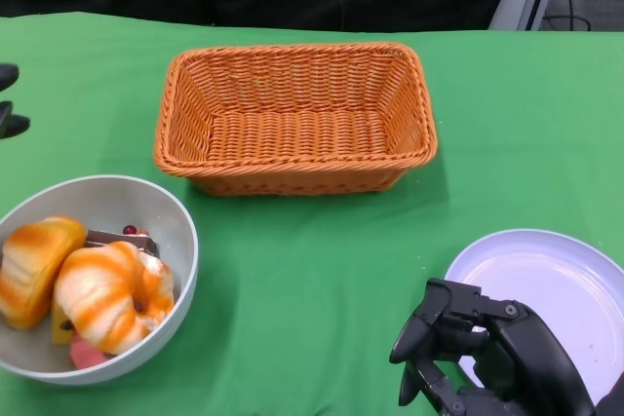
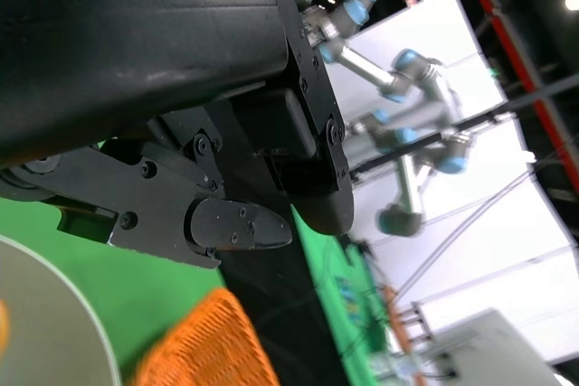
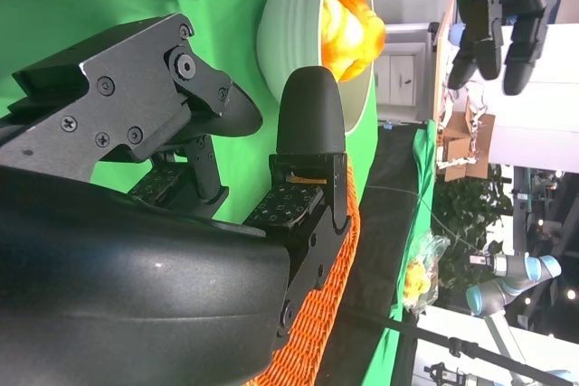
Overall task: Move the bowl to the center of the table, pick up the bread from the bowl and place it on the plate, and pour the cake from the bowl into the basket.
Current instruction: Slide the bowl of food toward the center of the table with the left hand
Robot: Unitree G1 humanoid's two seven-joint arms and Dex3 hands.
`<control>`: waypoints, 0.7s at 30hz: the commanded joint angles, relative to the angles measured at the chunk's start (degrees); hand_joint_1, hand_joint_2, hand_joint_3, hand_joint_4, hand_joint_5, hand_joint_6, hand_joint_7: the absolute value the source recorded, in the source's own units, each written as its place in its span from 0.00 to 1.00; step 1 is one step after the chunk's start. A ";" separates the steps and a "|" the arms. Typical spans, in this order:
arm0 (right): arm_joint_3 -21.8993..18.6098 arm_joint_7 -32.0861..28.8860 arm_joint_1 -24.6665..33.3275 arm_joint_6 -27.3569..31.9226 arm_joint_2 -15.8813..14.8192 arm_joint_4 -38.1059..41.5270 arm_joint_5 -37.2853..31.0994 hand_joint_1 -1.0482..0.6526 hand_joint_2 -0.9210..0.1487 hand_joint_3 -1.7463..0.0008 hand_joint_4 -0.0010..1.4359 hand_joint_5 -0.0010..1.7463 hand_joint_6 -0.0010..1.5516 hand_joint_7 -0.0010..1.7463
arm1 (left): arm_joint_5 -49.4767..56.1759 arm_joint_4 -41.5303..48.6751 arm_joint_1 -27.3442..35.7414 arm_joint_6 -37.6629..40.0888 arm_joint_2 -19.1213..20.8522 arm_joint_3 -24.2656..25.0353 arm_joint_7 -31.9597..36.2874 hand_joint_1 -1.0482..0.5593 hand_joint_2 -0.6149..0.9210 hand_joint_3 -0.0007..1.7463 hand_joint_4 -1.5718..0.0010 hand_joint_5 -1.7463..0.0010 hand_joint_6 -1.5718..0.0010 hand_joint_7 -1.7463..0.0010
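Note:
A grey bowl (image 1: 181, 241) stands at the table's near left. It holds two orange-and-white bread rolls (image 1: 112, 294) and a dark cake slice (image 1: 117, 239) tucked behind them. An orange wicker basket (image 1: 295, 119) sits empty at the middle back. The pale plate (image 1: 556, 284) lies bare at the near right. My right hand (image 1: 492, 353) hovers over the plate's near-left edge, fingers apart and holding nothing. The right wrist view shows that hand (image 3: 163, 250) facing the bowl (image 3: 294, 33). Only the fingertips of my left hand (image 1: 12, 125) show at the far left, above the bowl, holding nothing.
Green cloth (image 1: 312, 289) covers the table between bowl and plate. The table's far edge meets a dark backdrop behind the basket. The left wrist view catches the basket's corner (image 2: 208, 350) and the bowl's rim (image 2: 63, 314) under my left hand (image 2: 181, 133).

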 commanded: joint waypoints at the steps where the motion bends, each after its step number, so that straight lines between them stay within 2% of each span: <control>1: -0.41 -0.51 -0.06 -0.75 -0.15 0.37 -0.07 0.62 0.29 0.41 0.60 0.77 0.50 0.70 | 1.34 2.49 -1.04 0.61 1.80 -0.15 2.32 0.51 1.00 0.13 0.28 0.81 0.26 0.96; 5: -0.40 -0.57 -0.08 -0.81 -0.14 0.43 -0.14 0.62 0.29 0.41 0.60 0.77 0.50 0.69 | 1.46 3.07 -1.24 0.24 1.96 -0.38 2.73 0.51 1.00 0.13 0.27 0.82 0.26 0.96; 6: -0.36 -0.41 -0.17 -0.81 -0.06 0.49 0.14 0.62 0.29 0.41 0.60 0.77 0.50 0.69 | 2.91 8.50 -2.66 2.21 3.02 -0.67 4.66 0.51 1.00 0.13 0.27 0.82 0.26 0.96; 9: -0.31 -0.37 -0.38 -0.76 0.19 0.63 0.43 0.62 0.28 0.41 0.60 0.77 0.50 0.69 | 4.25 19.29 -6.06 6.08 4.95 -1.07 7.25 0.45 1.00 0.12 0.33 0.87 0.31 0.99; 14: -0.46 -0.51 -0.55 -0.55 0.47 0.79 0.49 0.61 0.29 0.41 0.60 0.77 0.50 0.69 | 4.02 24.14 -8.38 9.32 5.99 -2.16 7.34 0.42 1.00 0.10 0.40 0.93 0.43 1.00; 19: -0.46 -0.41 -0.73 -1.16 0.17 1.00 -0.02 0.61 0.30 0.40 0.61 0.76 0.50 0.69 | 3.20 26.16 -9.35 13.33 7.78 -3.50 2.36 0.29 1.00 0.14 0.60 1.00 0.62 1.00; 21: -0.43 -0.07 -0.71 -0.93 0.08 0.91 0.44 0.61 0.29 0.40 0.60 0.76 0.49 0.69 | 4.04 26.46 -9.52 14.70 8.44 -4.46 2.01 0.27 1.00 0.15 0.64 1.00 0.64 1.00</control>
